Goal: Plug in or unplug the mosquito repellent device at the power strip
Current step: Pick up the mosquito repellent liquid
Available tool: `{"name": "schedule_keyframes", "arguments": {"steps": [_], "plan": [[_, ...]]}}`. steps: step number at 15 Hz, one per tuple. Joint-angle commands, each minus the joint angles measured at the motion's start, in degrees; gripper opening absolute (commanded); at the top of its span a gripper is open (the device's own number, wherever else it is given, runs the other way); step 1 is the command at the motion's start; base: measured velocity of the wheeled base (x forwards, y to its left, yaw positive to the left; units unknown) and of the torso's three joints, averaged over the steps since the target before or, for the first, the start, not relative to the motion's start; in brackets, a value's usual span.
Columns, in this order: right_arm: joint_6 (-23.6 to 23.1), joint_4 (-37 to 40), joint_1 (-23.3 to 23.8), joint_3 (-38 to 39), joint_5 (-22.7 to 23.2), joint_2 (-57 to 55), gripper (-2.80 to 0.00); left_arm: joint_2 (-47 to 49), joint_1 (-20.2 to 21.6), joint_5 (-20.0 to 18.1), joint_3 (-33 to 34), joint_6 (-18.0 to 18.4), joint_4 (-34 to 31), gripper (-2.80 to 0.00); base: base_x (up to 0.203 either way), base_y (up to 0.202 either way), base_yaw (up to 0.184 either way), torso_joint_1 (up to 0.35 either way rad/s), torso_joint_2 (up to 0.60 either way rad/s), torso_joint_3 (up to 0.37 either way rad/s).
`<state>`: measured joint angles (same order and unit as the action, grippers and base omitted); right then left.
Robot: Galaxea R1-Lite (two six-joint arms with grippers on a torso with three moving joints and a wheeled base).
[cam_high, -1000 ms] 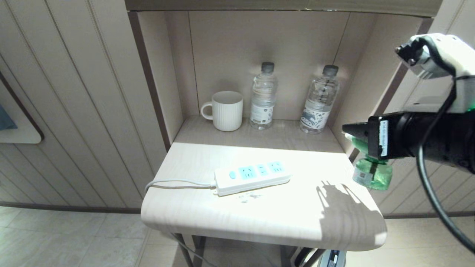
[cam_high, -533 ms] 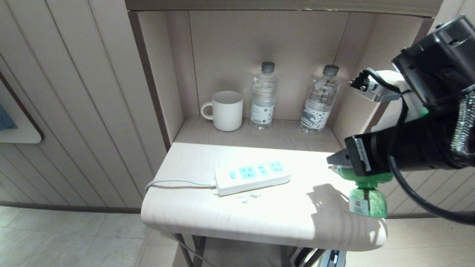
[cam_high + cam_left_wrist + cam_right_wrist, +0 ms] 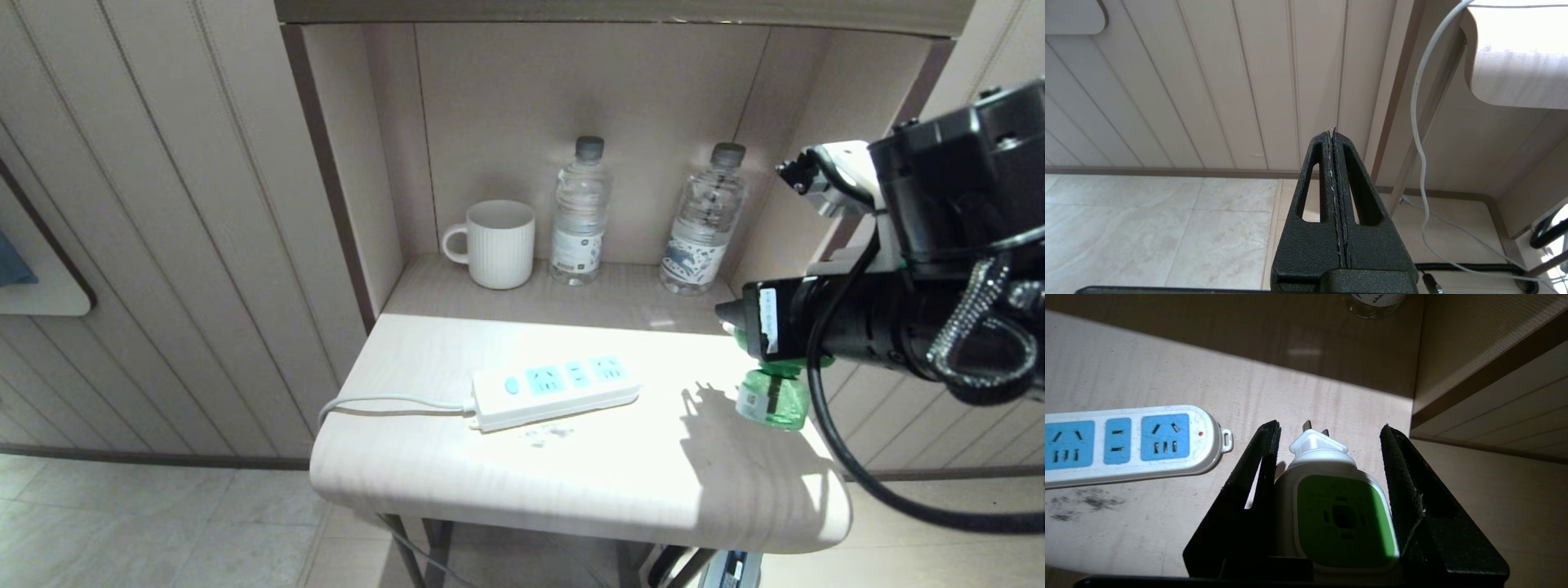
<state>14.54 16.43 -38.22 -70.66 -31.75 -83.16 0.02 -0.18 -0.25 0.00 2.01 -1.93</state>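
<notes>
- The power strip [image 3: 555,391] lay on the table [image 3: 457,482] before me, its cord [image 3: 384,402] running off to my left
- Behind it, in the alcove, the mug [image 3: 498,243] stood left of two water bottles [image 3: 580,214]
- My right gripper [image 3: 1329,433] hung over the table's right edge, right of the strip, with the mosquito repellent device [image 3: 771,396] between its fingers
- My left gripper [image 3: 1333,132] sat low beside the table's left side, facing the wall

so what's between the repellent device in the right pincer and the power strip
Nothing: bare tabletop separates the mosquito repellent device held by the right pincer from the power strip, in head and right wrist views.
</notes>
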Motion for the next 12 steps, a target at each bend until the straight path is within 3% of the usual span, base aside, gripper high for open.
{"name": "schedule_keyframes", "arguments": {"steps": [1,4,8,12], "plan": [[-3.00,-9.80,-0.69,7.69,-2.22,3.12,-2.80,-0.02,0.01,-0.02,0.00,0.01,-0.09,-2.80,0.000,0.000,0.000,0.000,0.00,0.000],[-8.61,-30.39,-1.21,19.18,-5.61,4.86,-2.80,-0.02,0.01,-0.02,0.00,0.01,-0.01,-2.80,0.000,0.000,0.000,0.000,0.00,0.000],[-15.35,-49.52,-0.98,28.39,-8.14,4.03,-2.80,-0.02,0.01,-0.02,0.00,0.01,-0.01,-2.80,0.000,0.000,0.000,0.000,0.00,0.000],[-16.74,-57.03,-0.21,32.53,-8.33,2.05,-2.80,-0.02,0.01,-0.02,0.00,0.01,-0.01,-2.80,0.000,0.000,0.000,0.000,0.00,0.000]]}}
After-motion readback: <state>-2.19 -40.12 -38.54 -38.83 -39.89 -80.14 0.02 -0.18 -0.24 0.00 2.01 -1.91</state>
